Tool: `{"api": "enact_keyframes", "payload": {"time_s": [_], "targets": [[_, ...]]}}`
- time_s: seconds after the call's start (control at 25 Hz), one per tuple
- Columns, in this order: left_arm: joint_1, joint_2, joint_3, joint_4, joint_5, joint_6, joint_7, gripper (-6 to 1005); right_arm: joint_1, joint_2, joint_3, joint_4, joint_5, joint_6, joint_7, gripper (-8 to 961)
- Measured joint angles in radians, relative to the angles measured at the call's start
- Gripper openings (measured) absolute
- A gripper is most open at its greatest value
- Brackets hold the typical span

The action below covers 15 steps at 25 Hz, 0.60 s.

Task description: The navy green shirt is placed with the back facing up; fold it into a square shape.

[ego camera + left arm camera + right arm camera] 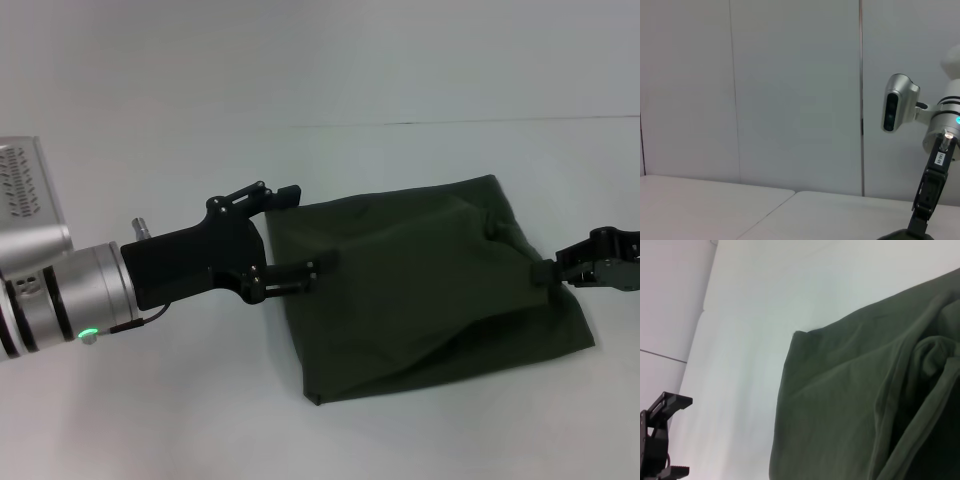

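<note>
Clearly the left gripper [300, 232] stands with its jaws apart at the shirt's [420, 285] near-left edge: one finger reaches past the far corner of the cloth, the other hovers above the cloth lower down, and neither looks clamped on fabric. Opposite it, across the whole width of the cloth, the right gripper [548, 270] meets the other edge; its tip sits pressed into a pucker of fabric there, so it seems to pinch the cloth, though whether the fingers are truly closed I cannot tell.

Between the two grippers the shirt lies as a compact, roughly four-sided bundle, no sleeves or collar showing, with a raised fold running across it and a bunched ridge near the right gripper. The right wrist view shows the same: doubled layers, a thick rolled seam, one clean corner pointing toward the left gripper [662, 440] farther off.

By my reading the folding is mostly done. The outline is near a square but skewed, the near edge sagging and the top layer loose. What remains is likely to release the cloth, flatten the ridge and square the edges.

Outward from there, the table [150, 420] is plain white and otherwise bare around the shirt. Beyond it stand pale wall panels [790, 90], and the left wrist view catches the right arm [935, 175] upright against them
</note>
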Motion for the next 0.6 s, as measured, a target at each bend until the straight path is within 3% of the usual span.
{"api": "enact_keyframes", "payload": {"time_s": [0.4,0.6], "targets": [[0.001,0.000,0.000,0.000,0.000,0.000,0.000,887,0.001,-0.001,-0.004,-0.017,-0.040,0.031,0.038,88],[0.000,0.000,0.000,0.004,0.000,0.005,-0.001,888,0.004,0.005,0.006,-0.064,-0.022,0.028,0.053,182]]}}
